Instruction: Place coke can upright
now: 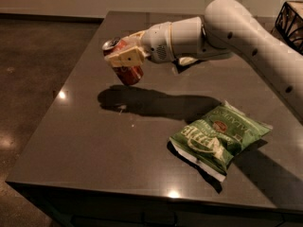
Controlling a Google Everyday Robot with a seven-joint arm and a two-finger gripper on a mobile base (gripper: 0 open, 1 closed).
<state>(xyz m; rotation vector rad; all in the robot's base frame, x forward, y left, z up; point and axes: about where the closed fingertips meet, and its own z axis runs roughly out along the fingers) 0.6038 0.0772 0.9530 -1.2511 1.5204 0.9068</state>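
The coke can (pixel 127 73) is red with a silver top. It is held tilted, nearly upright, above the dark table (pixel 94 141) at its left middle, clear of the surface with its shadow below. My gripper (pixel 125 58) is shut on the can; a cream finger (pixel 126 57) crosses its front. The white arm reaches in from the right.
A green chip bag (pixel 215 137) lies on the table at the right front. Another bag (pixel 182 61) is mostly hidden behind the arm at the back. A dark wire basket (pixel 291 20) stands at the far right. The table's left edge drops to a brown floor.
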